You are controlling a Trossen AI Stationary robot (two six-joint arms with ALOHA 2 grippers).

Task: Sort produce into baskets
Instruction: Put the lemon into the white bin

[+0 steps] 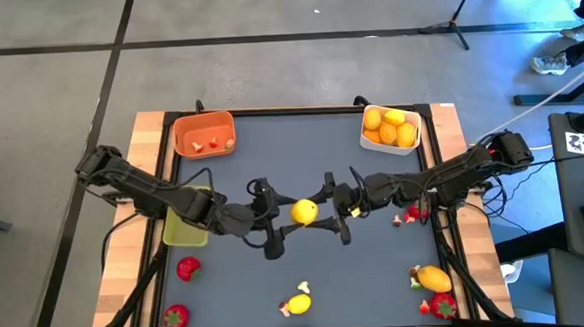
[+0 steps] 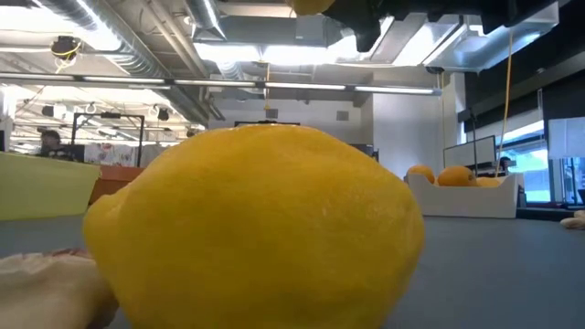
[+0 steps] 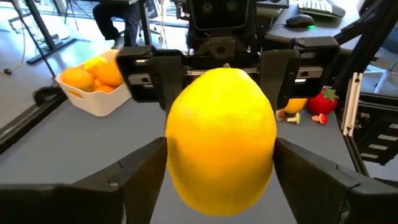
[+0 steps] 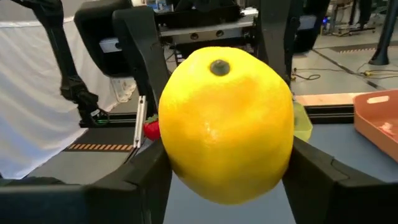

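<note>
- High view: my left end effector [image 1: 287, 224] and right end effector [image 1: 327, 214] meet at mid-surface, both pinching one round yellow toy lemon [image 1: 304, 212].
- Left wrist view: my fingers [image 3: 134, 168] press the lemon's [image 3: 221, 137] sides.
- The white rectangular basket of orange citrus [image 1: 390, 128] sits at the far right of the dark surface [image 1: 378, 269].

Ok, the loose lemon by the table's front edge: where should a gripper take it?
Across its fat middle, straight down from above. The front lemon lies on its side, long axis across the table, so the fingers would likely best close front-to-back on the round girth, not the tapered ends. Mind the pale bit close beside it.
</note>
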